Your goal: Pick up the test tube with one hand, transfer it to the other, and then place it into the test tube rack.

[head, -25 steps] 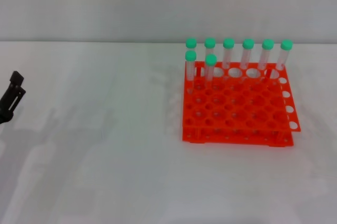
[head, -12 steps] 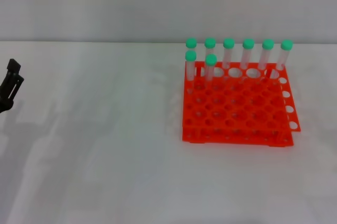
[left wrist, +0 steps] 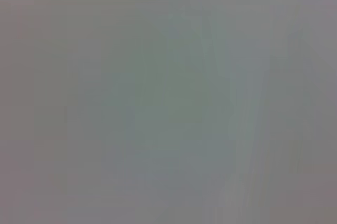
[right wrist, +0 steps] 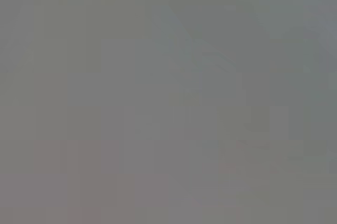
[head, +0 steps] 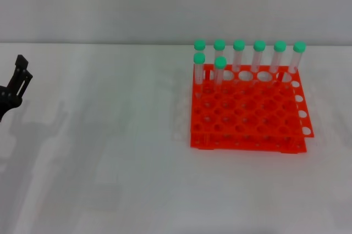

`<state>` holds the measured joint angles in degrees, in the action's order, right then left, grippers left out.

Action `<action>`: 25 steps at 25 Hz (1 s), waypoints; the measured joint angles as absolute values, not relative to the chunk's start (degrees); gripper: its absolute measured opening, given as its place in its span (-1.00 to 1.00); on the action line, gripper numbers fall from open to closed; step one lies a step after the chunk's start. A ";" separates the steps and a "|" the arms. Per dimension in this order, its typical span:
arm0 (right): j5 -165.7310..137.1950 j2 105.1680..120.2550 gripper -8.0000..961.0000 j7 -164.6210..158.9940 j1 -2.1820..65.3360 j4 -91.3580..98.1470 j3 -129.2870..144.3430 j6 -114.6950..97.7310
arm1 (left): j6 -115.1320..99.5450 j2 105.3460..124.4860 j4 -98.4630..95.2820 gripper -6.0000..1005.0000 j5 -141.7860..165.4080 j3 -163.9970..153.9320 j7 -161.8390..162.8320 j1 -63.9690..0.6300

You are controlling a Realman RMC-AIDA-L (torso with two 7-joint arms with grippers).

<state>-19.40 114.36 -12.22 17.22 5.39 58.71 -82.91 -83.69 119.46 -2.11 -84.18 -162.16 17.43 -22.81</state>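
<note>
The orange-red test tube rack [head: 250, 118] stands on the white table, right of the middle in the head view. Several clear test tubes with green caps stand upright in it: a row along its far edge [head: 258, 54] and two just in front at the far left corner [head: 220, 70]. No tube lies loose on the table, and I cannot tell which is the task's own. Only part of my left gripper [head: 19, 76] shows, black, at the far left edge, well away from the rack, with nothing seen in it. My right gripper is out of view. Both wrist views are blank grey.
The white table [head: 110, 151] stretches bare between my left gripper and the rack, and in front of the rack. A pale wall closes the far side.
My left gripper first slid a little further off the left edge, then came back slightly right and higher in the view. The rack and tubes have not moved.
</note>
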 joint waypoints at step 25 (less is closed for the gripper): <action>-17.39 115.32 0.82 -8.62 18.72 4.48 58.90 -81.78 | -75.52 119.09 -1.41 0.76 -91.22 -161.70 21.55 -28.31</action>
<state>-17.39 115.32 -8.62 18.72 4.48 58.90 -81.78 -75.52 119.09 -1.41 -91.22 -161.70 21.55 -28.31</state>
